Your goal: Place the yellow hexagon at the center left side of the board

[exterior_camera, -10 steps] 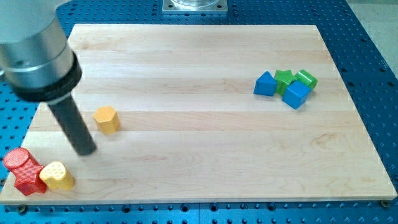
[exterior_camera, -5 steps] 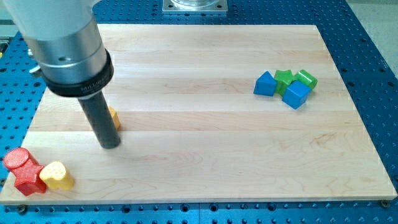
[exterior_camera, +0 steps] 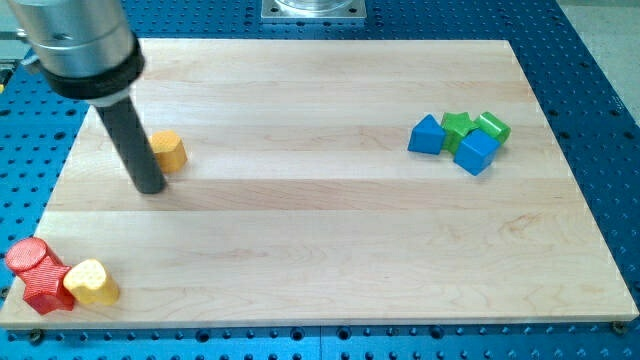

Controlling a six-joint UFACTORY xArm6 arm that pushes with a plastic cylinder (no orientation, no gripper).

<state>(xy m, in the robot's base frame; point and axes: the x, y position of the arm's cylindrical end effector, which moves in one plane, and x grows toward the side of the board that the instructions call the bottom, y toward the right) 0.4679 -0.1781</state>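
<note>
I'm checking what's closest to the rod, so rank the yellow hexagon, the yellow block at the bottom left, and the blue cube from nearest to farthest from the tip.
From my tip:
1. Yellow hexagon: right beside it, just toward the view's upper right.
2. Yellow block: bottom left corner, next to the red blocks.
3. Blue cube: far across the board on the view's right, in the blue and green cluster.

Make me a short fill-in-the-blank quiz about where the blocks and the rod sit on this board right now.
1. My tip sits just to the view's ____ of the yellow hexagon.
2. The red blocks and the yellow heart-shaped block lie in the board's bottom ____ corner.
3. The blue and green blocks cluster near the view's ____ edge of the wooden board.

Missing words: left; left; right
</note>
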